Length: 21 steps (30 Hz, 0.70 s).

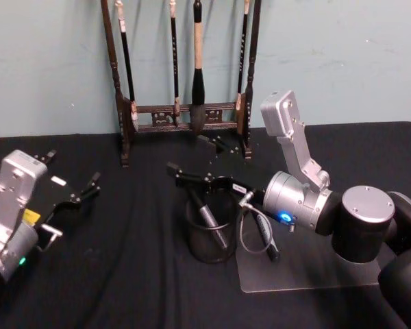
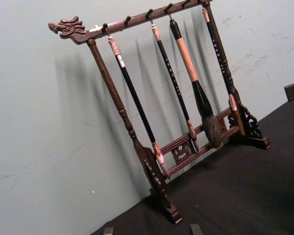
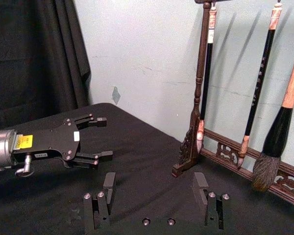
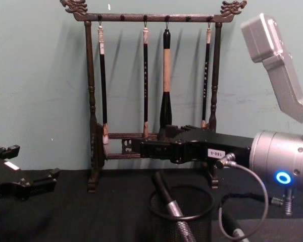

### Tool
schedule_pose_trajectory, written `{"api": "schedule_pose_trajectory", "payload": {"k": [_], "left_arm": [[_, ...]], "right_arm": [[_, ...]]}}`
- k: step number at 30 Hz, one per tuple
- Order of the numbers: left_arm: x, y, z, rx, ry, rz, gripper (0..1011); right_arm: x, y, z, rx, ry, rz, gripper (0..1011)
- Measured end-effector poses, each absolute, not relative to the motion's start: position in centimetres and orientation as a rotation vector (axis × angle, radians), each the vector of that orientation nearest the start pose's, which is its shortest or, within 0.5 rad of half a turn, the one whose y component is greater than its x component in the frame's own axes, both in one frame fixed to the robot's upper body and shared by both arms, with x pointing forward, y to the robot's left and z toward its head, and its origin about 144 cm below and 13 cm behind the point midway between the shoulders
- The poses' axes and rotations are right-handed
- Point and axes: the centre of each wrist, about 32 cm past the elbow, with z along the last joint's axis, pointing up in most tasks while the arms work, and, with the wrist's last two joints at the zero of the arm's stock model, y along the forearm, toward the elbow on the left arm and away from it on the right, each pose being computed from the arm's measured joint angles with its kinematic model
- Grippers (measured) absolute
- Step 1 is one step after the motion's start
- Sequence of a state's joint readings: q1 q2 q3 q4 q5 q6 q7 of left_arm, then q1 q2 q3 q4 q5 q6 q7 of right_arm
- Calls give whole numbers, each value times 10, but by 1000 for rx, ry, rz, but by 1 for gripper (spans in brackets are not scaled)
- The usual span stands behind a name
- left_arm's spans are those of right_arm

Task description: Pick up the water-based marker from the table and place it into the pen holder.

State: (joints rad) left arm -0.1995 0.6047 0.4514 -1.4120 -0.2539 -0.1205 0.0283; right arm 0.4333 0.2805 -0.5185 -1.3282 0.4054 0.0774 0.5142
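The water-based marker, grey with a dark cap, stands tilted inside the pen holder, a black mesh cup on the black table. In the chest view the marker leans against the holder's rim. My right gripper hovers just above the holder, open, with nothing between its fingers. My left gripper hovers at the table's left, also open and empty; it shows too as the left gripper in the right wrist view.
A tall dark wooden brush rack hung with calligraphy brushes stands at the back against the wall. A clear plate lies right of the holder, under my right arm. A grey cable loops from the right wrist.
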Motion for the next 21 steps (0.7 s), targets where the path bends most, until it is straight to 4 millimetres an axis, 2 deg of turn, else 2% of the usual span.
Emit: {"api": "schedule_pose_trajectory", "payload": {"k": [9,21], "left_arm": [[489,310,1140,304,-285,1248,1009],[489,310,1140,304,-285,1248,1009]], "right_arm": [[550,-180,1191,-71,15,-664,1003],[545,-184,1205,-150,2,-893,1003]]}}
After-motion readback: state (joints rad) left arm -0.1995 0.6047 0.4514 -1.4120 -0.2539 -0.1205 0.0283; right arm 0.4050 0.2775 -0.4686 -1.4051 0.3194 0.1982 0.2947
